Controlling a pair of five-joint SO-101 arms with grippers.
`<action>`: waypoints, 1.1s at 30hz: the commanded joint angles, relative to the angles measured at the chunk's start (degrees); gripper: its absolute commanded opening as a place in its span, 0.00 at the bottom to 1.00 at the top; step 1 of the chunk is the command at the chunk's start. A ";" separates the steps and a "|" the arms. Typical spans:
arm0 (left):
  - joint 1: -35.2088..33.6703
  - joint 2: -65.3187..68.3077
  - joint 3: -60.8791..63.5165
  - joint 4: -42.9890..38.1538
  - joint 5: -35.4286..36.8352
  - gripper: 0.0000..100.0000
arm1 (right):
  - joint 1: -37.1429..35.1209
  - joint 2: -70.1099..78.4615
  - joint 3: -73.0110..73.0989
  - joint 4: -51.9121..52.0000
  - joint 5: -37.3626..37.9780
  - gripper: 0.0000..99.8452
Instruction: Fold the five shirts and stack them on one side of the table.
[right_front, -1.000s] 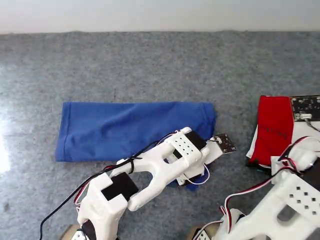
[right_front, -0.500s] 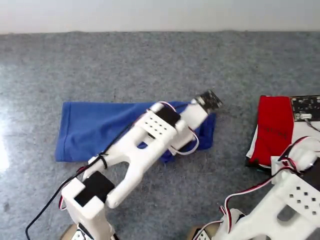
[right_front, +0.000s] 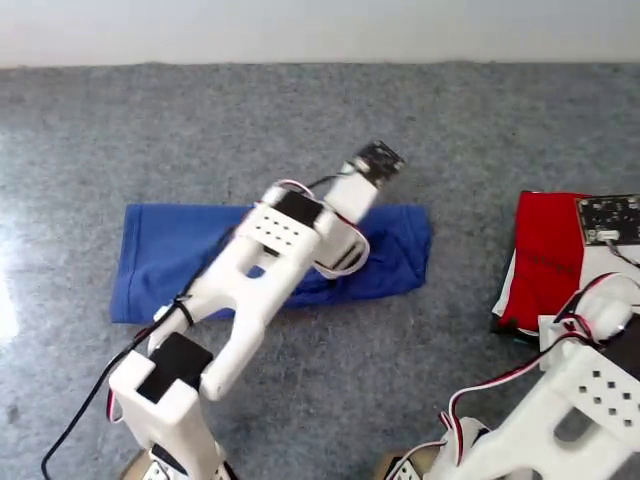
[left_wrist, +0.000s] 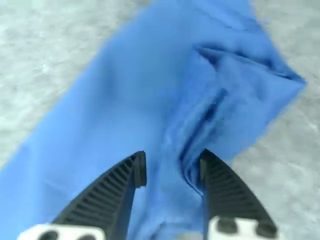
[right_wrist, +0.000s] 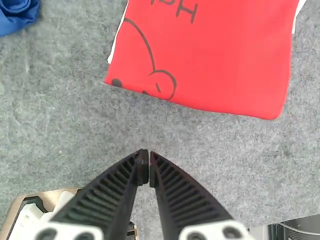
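Note:
A blue shirt (right_front: 180, 260) lies as a long band across the middle of the grey table, its right end rumpled. My left arm (right_front: 280, 250) stretches over that end. In the left wrist view my left gripper (left_wrist: 172, 170) hangs open just above the blue shirt (left_wrist: 150, 90), with a raised crease of cloth running between the jaws. A folded red shirt (right_front: 545, 260) lies at the right, with a white edge (right_front: 507, 285) showing under it. My right gripper (right_wrist: 143, 167) is shut on nothing over bare table, just short of the red shirt (right_wrist: 210, 50).
The right arm (right_front: 570, 400) takes up the near right corner. A white wall (right_front: 320, 30) borders the table's far edge. Bare table (right_front: 300, 120) lies behind the blue shirt and to its left. A corner of the blue shirt (right_wrist: 15, 12) shows in the right wrist view.
My left arm swung from the near side towards the far side over the blue shirt's right end. The blue flap that hung toward the near edge now lies on the band. The right arm kept still.

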 joint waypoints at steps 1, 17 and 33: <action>-4.48 2.20 -1.80 -2.46 -2.90 0.18 | 0.48 -0.92 0.09 1.89 0.53 0.01; -6.95 6.77 -23.34 9.41 -3.60 0.18 | 0.75 -1.01 0.09 2.15 0.53 0.01; -2.99 7.56 -27.38 26.99 -3.43 0.18 | 0.75 -1.01 0.00 2.24 0.53 0.01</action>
